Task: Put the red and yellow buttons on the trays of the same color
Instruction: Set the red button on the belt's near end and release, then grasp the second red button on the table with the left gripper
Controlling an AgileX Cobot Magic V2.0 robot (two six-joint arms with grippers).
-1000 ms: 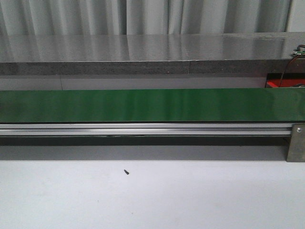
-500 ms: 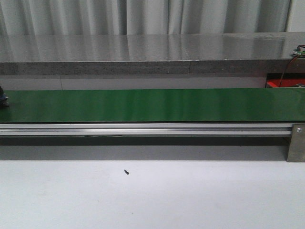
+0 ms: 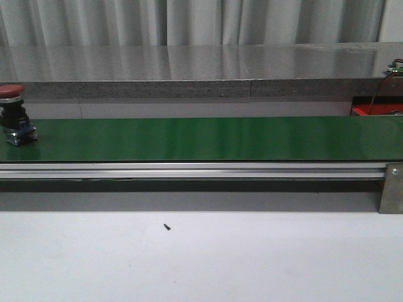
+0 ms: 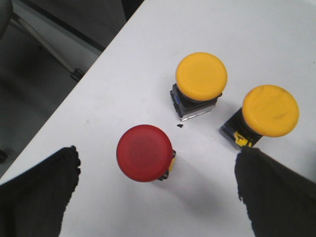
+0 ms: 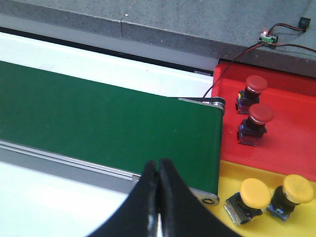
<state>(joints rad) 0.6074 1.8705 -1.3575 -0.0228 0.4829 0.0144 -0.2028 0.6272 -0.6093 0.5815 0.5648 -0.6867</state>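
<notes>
Buttons: left gripper (image 4: pixel 155 197), fingers apart, hangs over a red button (image 4: pixel 144 152) near the white table's edge (image 4: pixel 74 94) (wrist view only). Right gripper (image 5: pixel 159 174), pressed together, is above the belt (image 5: pixel 98 113) end beside red tray (image 5: pixel 291 133) and yellow tray (image 5: pixel 232 173). Another red button (image 3: pixel 12 116) rides the belt's left end.

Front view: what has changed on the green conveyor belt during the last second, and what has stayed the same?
A red mushroom-head push button has come in on the green conveyor belt from the left edge: absent a second ago, only its base showing half a second ago, now fully in view and upright. It moved rightward. No gripper appears in this view, so nothing was gripped or released there. The small dark speck on the white table stayed put.
</notes>
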